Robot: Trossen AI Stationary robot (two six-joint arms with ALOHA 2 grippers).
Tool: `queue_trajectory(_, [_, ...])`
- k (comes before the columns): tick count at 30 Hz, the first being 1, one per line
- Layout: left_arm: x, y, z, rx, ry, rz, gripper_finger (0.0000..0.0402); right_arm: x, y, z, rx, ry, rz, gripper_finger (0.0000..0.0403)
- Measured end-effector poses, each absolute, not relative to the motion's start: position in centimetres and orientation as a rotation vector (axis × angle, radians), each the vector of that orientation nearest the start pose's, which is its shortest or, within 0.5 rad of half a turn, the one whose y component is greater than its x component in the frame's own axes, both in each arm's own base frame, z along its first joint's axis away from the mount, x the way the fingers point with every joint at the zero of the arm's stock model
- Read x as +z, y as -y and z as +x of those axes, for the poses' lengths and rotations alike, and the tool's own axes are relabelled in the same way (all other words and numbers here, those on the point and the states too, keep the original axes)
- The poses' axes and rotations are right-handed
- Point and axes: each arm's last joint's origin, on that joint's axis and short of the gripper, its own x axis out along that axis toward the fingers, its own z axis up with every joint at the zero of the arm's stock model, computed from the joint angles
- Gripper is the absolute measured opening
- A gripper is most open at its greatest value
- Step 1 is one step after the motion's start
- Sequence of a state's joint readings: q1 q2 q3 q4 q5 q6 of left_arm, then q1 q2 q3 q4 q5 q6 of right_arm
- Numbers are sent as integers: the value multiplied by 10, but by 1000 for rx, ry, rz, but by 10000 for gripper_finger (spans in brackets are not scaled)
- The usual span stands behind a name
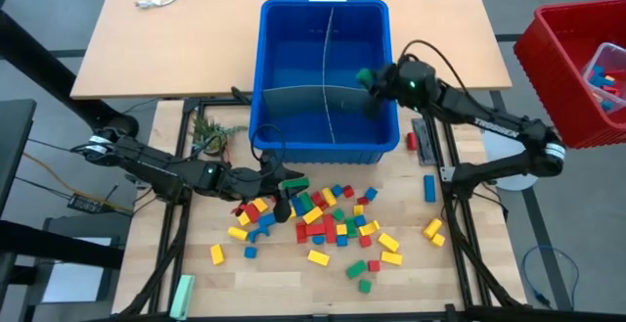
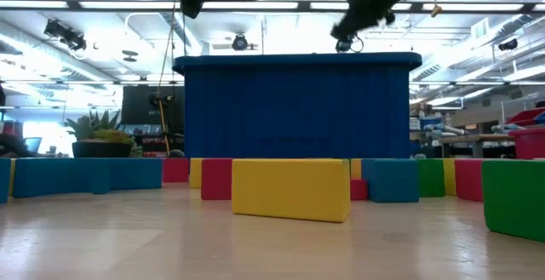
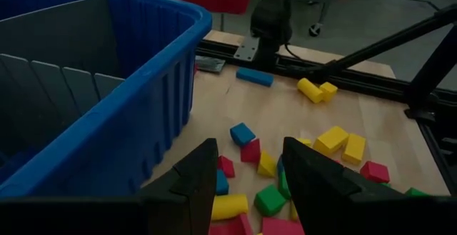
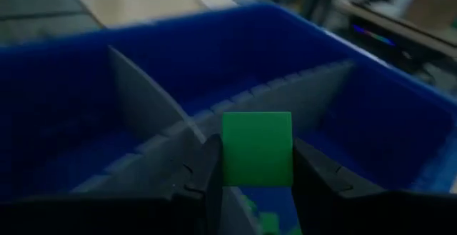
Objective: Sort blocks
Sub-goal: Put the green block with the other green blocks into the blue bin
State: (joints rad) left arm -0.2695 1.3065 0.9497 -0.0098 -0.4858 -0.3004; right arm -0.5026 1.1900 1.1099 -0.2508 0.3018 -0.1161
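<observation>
The right gripper (image 4: 251, 165) hangs over the blue bin (image 1: 284, 136), above its right-hand half near the grey cross divider (image 1: 313, 94), and its two dark fingers are clamped on a green block (image 4: 257, 149). The block sits squarely between the jaws, its flat face turned toward the wrist camera, its sides pressed by both fingers and its upper part standing clear above them. In the high view the same green block (image 1: 364, 75) shows just at the gripper's tip, over the bin's interior. Something green lies below it in the bin, possibly another brick, but the wrist view is too dim to be sure.

The left gripper (image 3: 250, 174) hovers high over the wooden table (image 1: 411, 283) just in front of the bin's front wall, at the left edge of the scattered blocks (image 1: 328, 226). Its jaws stand apart with nothing between them; red, yellow, green and blue bricks lie on the table directly beneath and beyond the gap.
</observation>
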Motion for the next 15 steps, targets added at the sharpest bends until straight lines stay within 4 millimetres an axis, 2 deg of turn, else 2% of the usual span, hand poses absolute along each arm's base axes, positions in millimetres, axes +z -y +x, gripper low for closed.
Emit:
queue_trajectory(8, [295,64,282,263,-307,-160,166,321,192,229,-890,-508,-17,127])
queue_trajectory(11, [295,64,282,263,-307,-161,166,313,203,228,-917,-535,-11,140])
queue_trajectory(15, [295,64,282,263,-307,-161,166,314,206,227,-937,-510,14,168])
